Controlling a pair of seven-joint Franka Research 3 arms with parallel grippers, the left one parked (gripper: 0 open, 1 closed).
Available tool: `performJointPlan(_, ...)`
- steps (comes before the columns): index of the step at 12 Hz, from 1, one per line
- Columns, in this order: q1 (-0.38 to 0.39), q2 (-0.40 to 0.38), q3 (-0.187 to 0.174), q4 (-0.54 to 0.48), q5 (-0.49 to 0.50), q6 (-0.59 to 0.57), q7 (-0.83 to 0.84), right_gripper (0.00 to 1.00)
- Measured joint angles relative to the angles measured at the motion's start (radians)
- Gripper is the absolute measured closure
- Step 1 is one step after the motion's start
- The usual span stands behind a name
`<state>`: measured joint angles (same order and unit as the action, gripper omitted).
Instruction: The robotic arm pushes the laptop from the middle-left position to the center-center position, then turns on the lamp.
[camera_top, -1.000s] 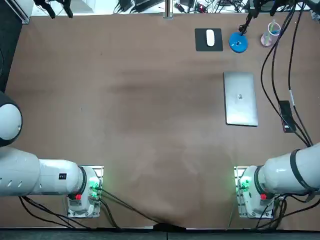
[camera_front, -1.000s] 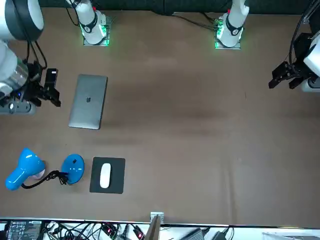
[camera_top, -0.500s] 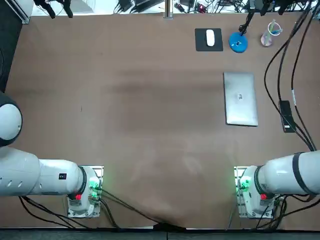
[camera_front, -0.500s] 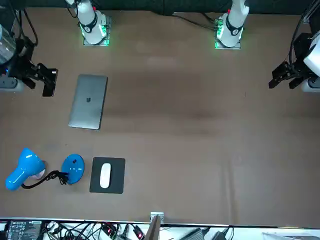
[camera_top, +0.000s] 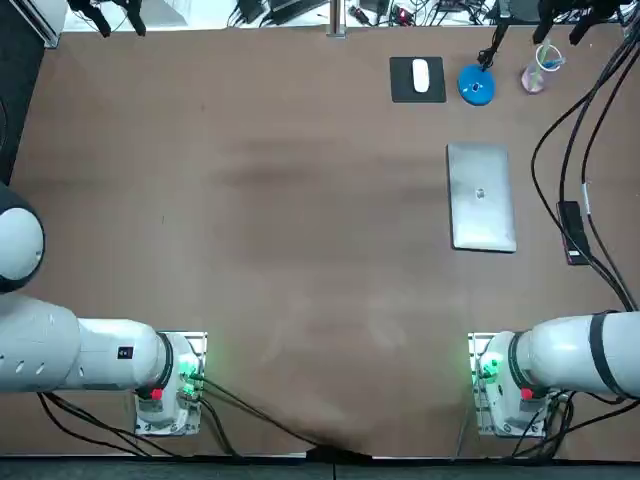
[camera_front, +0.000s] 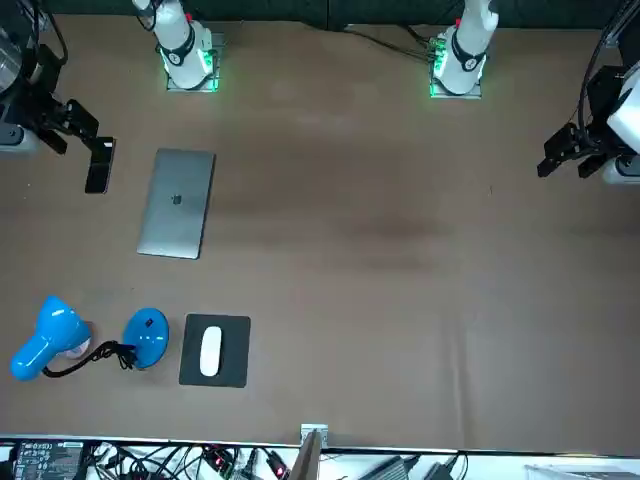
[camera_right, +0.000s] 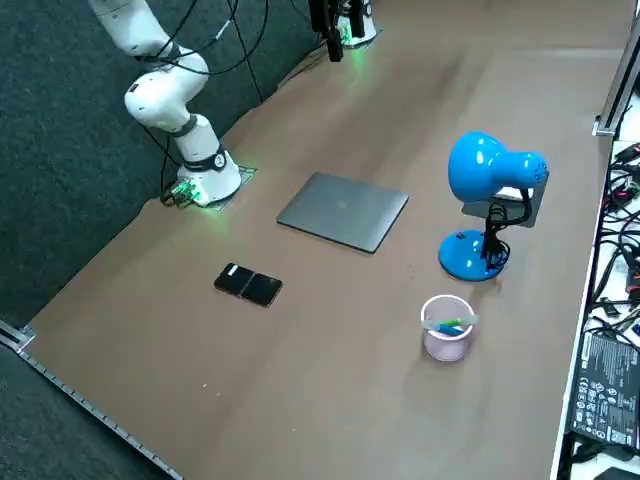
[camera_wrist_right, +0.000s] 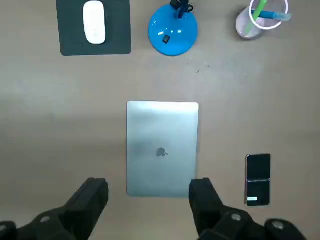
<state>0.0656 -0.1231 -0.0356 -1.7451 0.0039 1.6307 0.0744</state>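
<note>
The right gripper (camera_wrist_right: 148, 187) is being raised high over the table, its fingers (camera_wrist_right: 95, 192) being held wide apart and empty. The laptop (camera_top: 481, 196) is being left unmoved, right of centre, near the phone (camera_top: 573, 232); pushing is judged not started.

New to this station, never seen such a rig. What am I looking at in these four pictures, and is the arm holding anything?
This is a two-armed robot at a table; only the right arm works. One camera looks down from overhead, one faces the robot, one watches from its right side, and one rides on the working wrist. On the table lie a closed laptop, a phone, a blue lamp, a mouse on its pad and a cup. The right gripper hangs above the laptop, open and holding nothing.
</note>
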Motion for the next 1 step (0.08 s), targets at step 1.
performJointPlan(1,0.002,-0.007,-0.001,-0.006,0.000,0.000,0.001,0.00)
